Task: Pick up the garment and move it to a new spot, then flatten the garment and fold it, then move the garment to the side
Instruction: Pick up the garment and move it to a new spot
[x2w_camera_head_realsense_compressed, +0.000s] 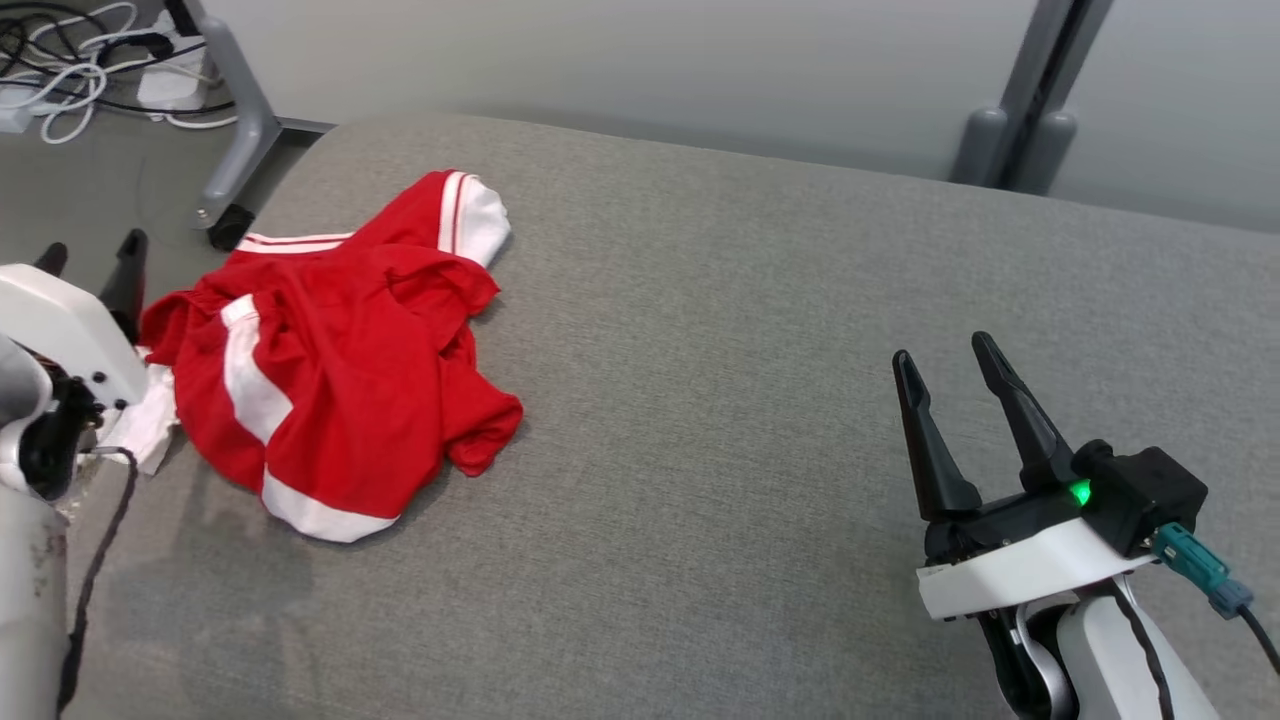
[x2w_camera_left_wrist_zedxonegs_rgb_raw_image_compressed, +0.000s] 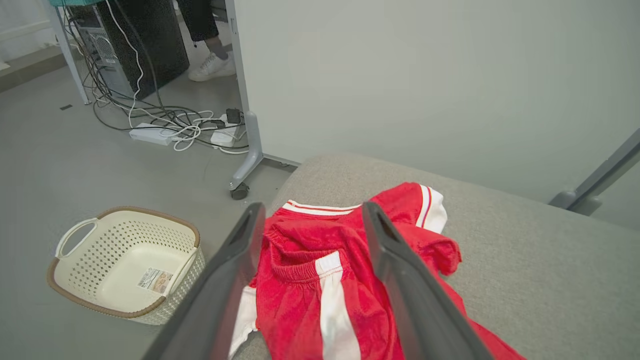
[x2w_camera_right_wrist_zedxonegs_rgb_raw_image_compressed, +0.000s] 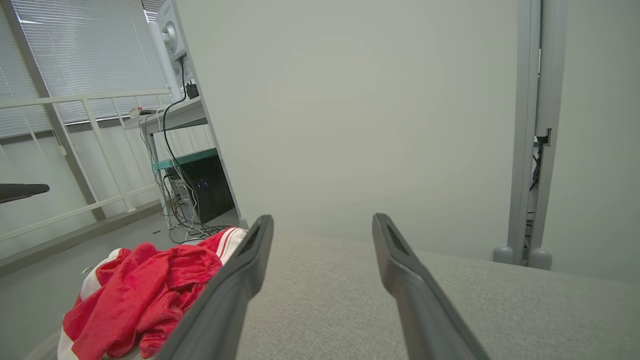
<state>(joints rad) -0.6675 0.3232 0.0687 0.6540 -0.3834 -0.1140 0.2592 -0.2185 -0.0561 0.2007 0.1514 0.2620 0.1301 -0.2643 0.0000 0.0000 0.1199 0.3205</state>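
- So far, nothing of the task is judged to be done: the garment is seen crumpled in a heap at the left end of the cushion, not lifted.
- The left tool is held with its fingers apart just beside the garment, with nothing gripped.
- The right tool is likewise spread and empty, well apart from the garment over bare cushion.
- Pickup, moving, flattening, folding and setting aside are all judged to be left.
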